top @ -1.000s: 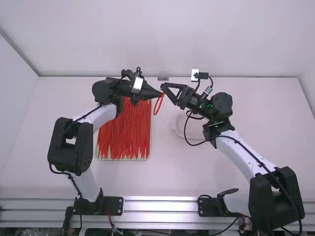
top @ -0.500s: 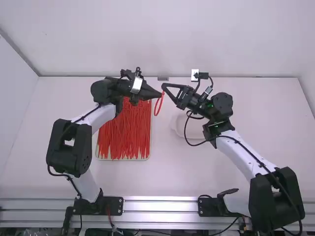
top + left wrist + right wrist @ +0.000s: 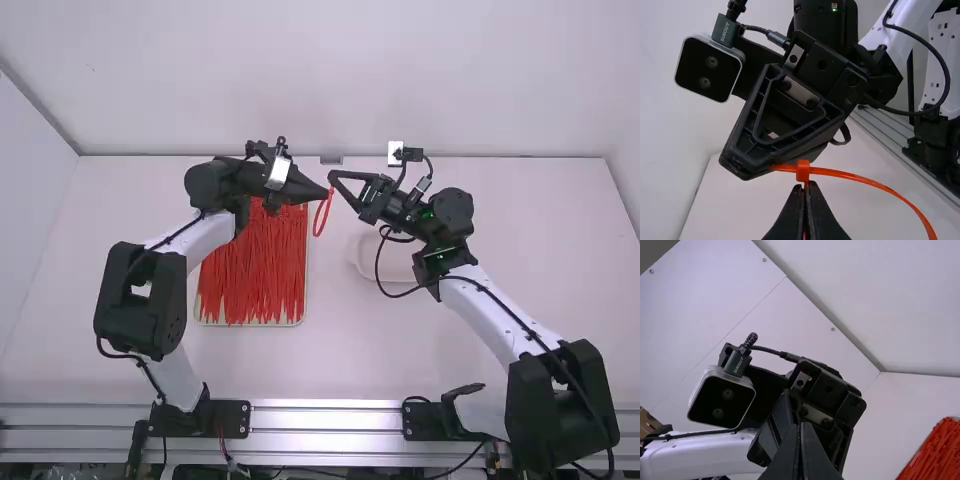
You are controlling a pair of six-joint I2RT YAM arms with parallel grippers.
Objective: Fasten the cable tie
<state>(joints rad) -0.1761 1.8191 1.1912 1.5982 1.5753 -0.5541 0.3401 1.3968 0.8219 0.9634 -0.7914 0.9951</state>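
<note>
Cable tie (image 3: 802, 170): red, bent into a wide loop and held in the air between the two arms, above the far part of the white surface (image 3: 520, 230).

Nearest in the high view, a tray (image 3: 300, 322) carries a pile of spare red ties (image 3: 255, 265). Beyond it, the left fingers (image 3: 322, 190) and the right fingers (image 3: 338, 181) meet tip to tip over the tray's far right corner. The cable tie (image 3: 322, 212) hangs just below them.

In the left wrist view, the left fingers (image 3: 804, 200) are pressed together and pinch the strap directly under the tie's square head. The right fingers (image 3: 740, 165) are also closed. They cover the short stretch of strap leaving the head on its other side and appear to pinch that free end. The rest of the strap curves away and back down in an arc. In the right wrist view, the right fingers (image 3: 799, 440) are pressed together, with the left arm's gripper body just beyond them.

The tail seems to be already through the head, so tightening is probably next. That move depends on the strap's long axis, which runs from the head straight toward the right fingers. Both arms touch the tie. The left anchors the head, so the pull falls to the right arm, directed away from the left fingers.
</note>
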